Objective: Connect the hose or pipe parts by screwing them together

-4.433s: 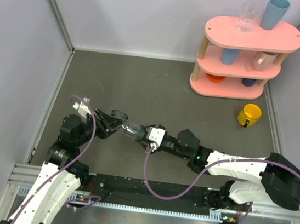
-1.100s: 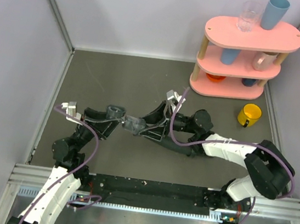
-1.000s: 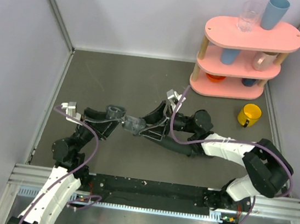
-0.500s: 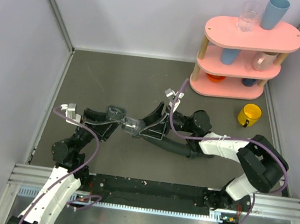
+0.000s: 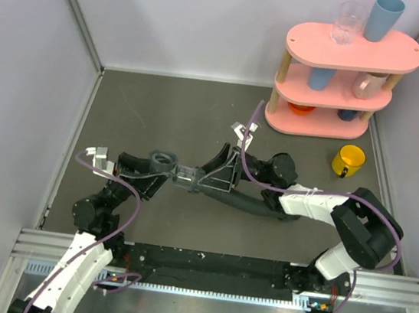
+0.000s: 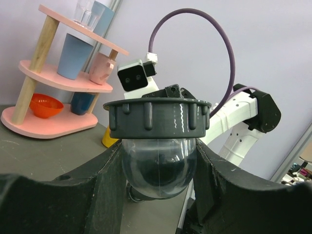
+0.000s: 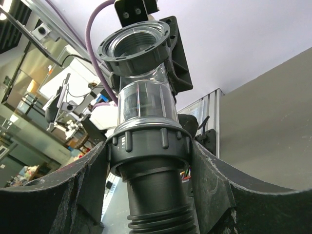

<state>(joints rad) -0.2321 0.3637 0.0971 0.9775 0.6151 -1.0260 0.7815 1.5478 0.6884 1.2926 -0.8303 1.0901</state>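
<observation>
A clear, dark-grey elbow fitting (image 5: 166, 158) hangs high above the table at centre left. My left gripper (image 5: 150, 173) is shut on its transparent bend (image 6: 158, 165), and the ribbed ring nut (image 6: 158, 117) on its open end sits above my fingers. The black ribbed hose (image 5: 246, 202) runs right above the table under my right arm. Its smooth cuff (image 7: 157, 195) enters a second ring nut (image 7: 148, 144) on the elbow's (image 7: 145, 102) other end. My right gripper (image 7: 148, 156) is shut on that nut (image 5: 186, 175), one finger pressing each side.
A pink three-tier shelf (image 5: 347, 51) holding cups, a glass and bowls stands at the back right. A yellow mug (image 5: 349, 160) sits on the table in front of it. Grey walls close in the left, back and right sides. Purple cables loop over both wrists.
My right wrist has turned about the hose end with the nut in its jaws. The joined parts have shifted slightly. My left gripper still holds the elbow.
</observation>
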